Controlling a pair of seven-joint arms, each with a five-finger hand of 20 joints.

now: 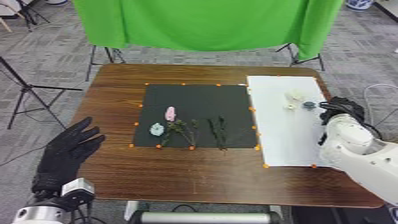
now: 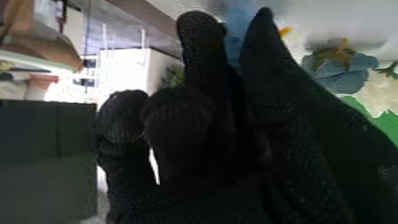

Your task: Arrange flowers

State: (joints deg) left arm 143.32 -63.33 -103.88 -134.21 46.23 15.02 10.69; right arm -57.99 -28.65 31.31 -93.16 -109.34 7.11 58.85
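My left hand (image 1: 69,145) is at the table's left edge, palm down and open. On the dark mat lie a pink flower (image 1: 170,113), a pale blue flower (image 1: 157,129) and green stems (image 1: 218,131). My right hand (image 1: 341,107) is at the right edge of the white sheet, beside a grey-blue flower (image 1: 309,105). A cream flower (image 1: 295,94) and a smaller white flower (image 1: 290,106) lie on that sheet. In the right wrist view, my right hand (image 2: 222,150) hides much of the scene; a blue flower (image 2: 339,72) and a cream flower (image 2: 380,92) appear beyond it.
The dark mat (image 1: 187,92) occupies the middle of the brown table (image 1: 169,172), with the white sheet (image 1: 284,145) to its right. Orange markers line their edges. A green cloth (image 1: 204,25) hangs behind the far edge, and a black stand (image 1: 28,87) is at the left.
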